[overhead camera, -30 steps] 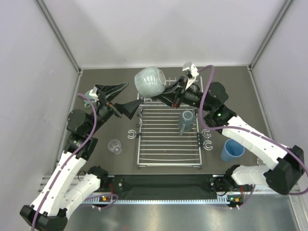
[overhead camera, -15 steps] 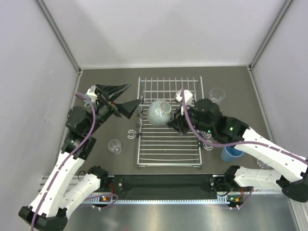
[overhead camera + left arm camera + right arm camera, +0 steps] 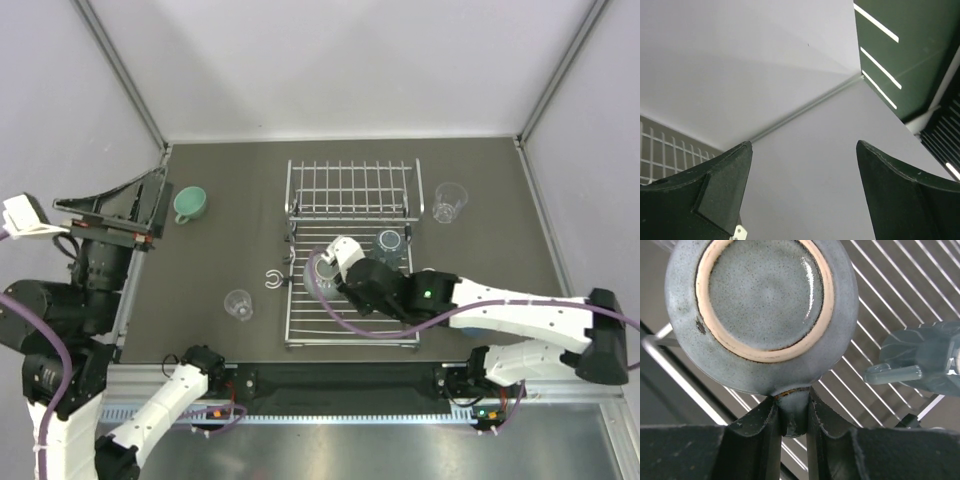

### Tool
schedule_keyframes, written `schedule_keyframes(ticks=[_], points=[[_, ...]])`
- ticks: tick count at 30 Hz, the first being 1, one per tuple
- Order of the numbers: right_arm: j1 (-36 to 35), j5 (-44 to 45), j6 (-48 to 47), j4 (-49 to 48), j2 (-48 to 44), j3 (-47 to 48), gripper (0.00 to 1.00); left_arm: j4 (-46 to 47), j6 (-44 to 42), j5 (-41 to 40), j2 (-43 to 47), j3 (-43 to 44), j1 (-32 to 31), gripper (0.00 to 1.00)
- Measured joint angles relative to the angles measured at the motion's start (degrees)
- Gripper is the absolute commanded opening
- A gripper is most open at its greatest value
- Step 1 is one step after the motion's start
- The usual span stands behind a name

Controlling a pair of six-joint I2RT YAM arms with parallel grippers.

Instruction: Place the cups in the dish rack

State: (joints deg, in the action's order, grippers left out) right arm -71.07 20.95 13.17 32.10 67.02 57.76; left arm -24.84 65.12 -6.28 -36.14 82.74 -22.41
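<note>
A grey-blue mug (image 3: 765, 295) is over the left part of the dish rack (image 3: 350, 300), at the rack's flat grid. In the right wrist view its round base with the pale unglazed foot ring faces the camera, so its axis runs from the camera down toward the bars and its mouth is turned to the rack. Its handle points back at the right gripper (image 3: 792, 405), whose two jaws are clamped on the handle from either side. Whether the rim already touches the bars cannot be told. From above, the mug is partly hidden under the gripper and wrist.

A second grey-blue mug (image 3: 388, 245) stands on the same grid, toward its far right part, well apart from the held one. In the wrist view its handle sticks out toward the held mug.

The rack's second grid panel (image 3: 350, 190) lies at the far end of the rack.

On the dark table (image 3: 230, 180), a clear tumbler (image 3: 238, 304) stands left of the rack. Another clear tumbler (image 3: 450, 201) stands right of the far panel. A mint-green mug (image 3: 189, 203) sits near the far left. A white C-shaped clip (image 3: 274, 278) lies just beside the rack's left edge.

The left gripper (image 3: 802, 145) is raised at the left side of the table, jaws wide apart and holding nothing, and it faces the pale walls.
</note>
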Motion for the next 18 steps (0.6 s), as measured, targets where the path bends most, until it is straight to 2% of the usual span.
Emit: schedule_keyframes(ticks=[5, 12, 18], points=[[-1.2, 3.0, 0.6, -0.7, 8.4, 0.3, 0.00, -3.5, -5.2, -4.9, 0.3, 1.4, 0.0, 0.89], [-1.1, 6.7, 0.9, -0.9, 18.1, 4.5, 0.00, -7.1, -7.4, -5.7, -1.2, 1.0, 0.0, 0.89], [0.4, 7.5, 2.7, -3.9, 22.3, 7.2, 0.00, -7.6, -8.7, -6.4, -1.2, 1.0, 0.0, 0.89]])
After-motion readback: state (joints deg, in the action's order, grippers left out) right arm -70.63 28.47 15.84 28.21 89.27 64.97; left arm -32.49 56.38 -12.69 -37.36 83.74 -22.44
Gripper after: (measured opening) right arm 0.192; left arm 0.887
